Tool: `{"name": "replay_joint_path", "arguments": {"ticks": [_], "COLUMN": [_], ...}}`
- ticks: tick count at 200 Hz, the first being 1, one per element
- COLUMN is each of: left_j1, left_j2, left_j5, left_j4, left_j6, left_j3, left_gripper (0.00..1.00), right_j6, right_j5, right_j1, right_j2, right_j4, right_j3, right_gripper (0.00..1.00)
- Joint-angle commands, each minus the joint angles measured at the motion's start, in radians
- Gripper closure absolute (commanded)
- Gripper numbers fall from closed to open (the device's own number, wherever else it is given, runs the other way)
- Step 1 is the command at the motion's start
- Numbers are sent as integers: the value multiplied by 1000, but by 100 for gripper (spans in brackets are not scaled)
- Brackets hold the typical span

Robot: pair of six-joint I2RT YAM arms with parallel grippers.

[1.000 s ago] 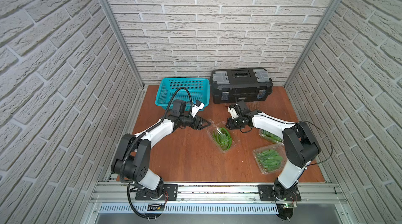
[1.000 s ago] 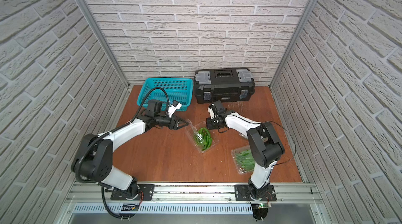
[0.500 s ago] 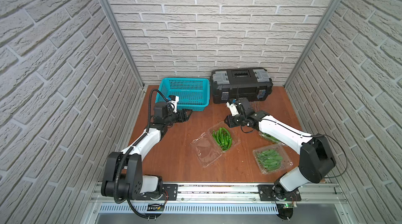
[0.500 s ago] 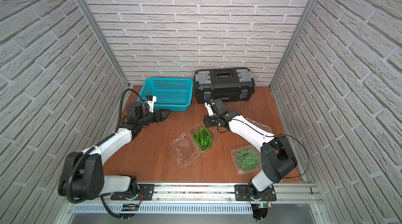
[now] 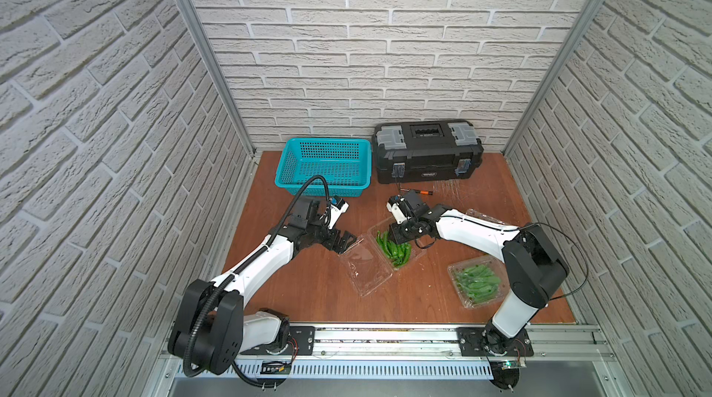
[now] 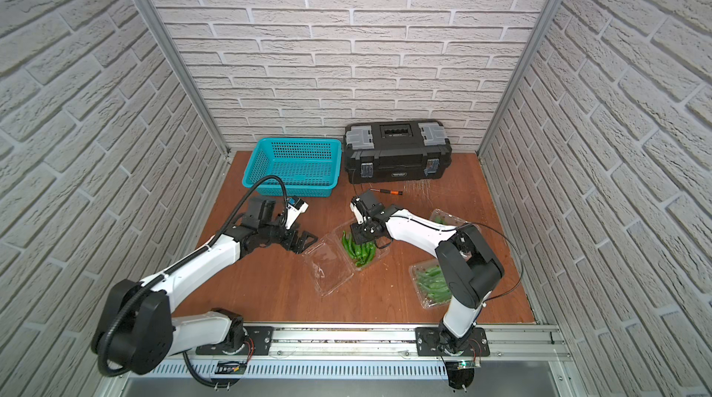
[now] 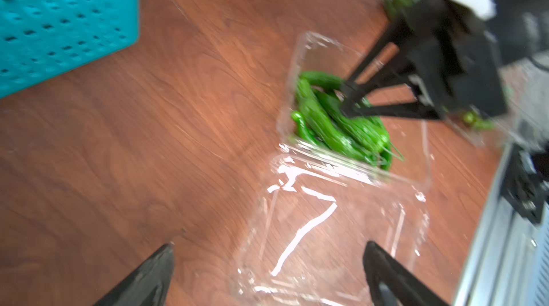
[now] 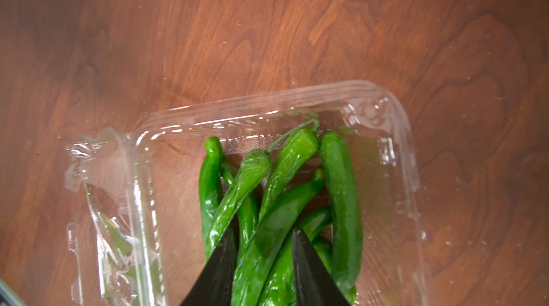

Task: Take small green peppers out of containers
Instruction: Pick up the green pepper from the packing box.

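Judging the coming move by the right gripper [image 8: 263,230]: sunk fingers-down into the open container [image 8: 297,93], set narrow, with one of the peppers [image 8: 285,200] running up between the two fingers. Appears to touch both inner faces, yet cannot tell from the wrist view whether squeezed or merely straddled. Lies lengthwise, nearly straight out ahead of the jaws, so meets the closing line square-on: good for a pinch across the waist, with no wrist turn called for. Hemmed in just outside each finger by the rest of the heap, nearly parallel and overlapping, so likely to drag a neighbour up on any lift.

Turning to the left gripper [image 7: 267,274]: spread wide, holding nothing, hovering above the folded-back lid [image 7: 326,224], with the heap well ahead of the tips and off toward one finger. Plainly the farther of the two. Better to leave the picking to the right side and, if anything, use the left to pin the thin plastic down.

Beyond that, well behind the right jaws: a second container [image 5: 454,272], shut and full, plus a third [image 5: 477,216] half hidden by the forearm. Probably bound for the basket [image 5: 354,189], off to one side of the left jaws.
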Motion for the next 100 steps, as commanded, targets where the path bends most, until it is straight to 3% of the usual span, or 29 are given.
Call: {"name": "replay_joint_path", "arguments": {"ticks": [1, 18, 73, 100], "left_j1": [1, 12, 93, 102], "left_j2": [-33, -32, 8, 33], "left_j5": [0, -64, -76, -113], "left_j4": [-9, 50, 132, 136], "left_j6": [36, 1, -72, -94], "left_j3": [-32, -48, -40, -27], "left_gripper": [2, 1, 2, 2], "right_j6": [11, 21, 29, 38], "right_j5": [8, -12, -40, -57], "right_j1": [5, 8, 12, 15], "right_j2": [15, 31, 30, 38], "right_j4": [12, 20, 38, 37], "right_j3": [-18, -25, -53, -49], "right_gripper": [66, 67, 74, 71]}}
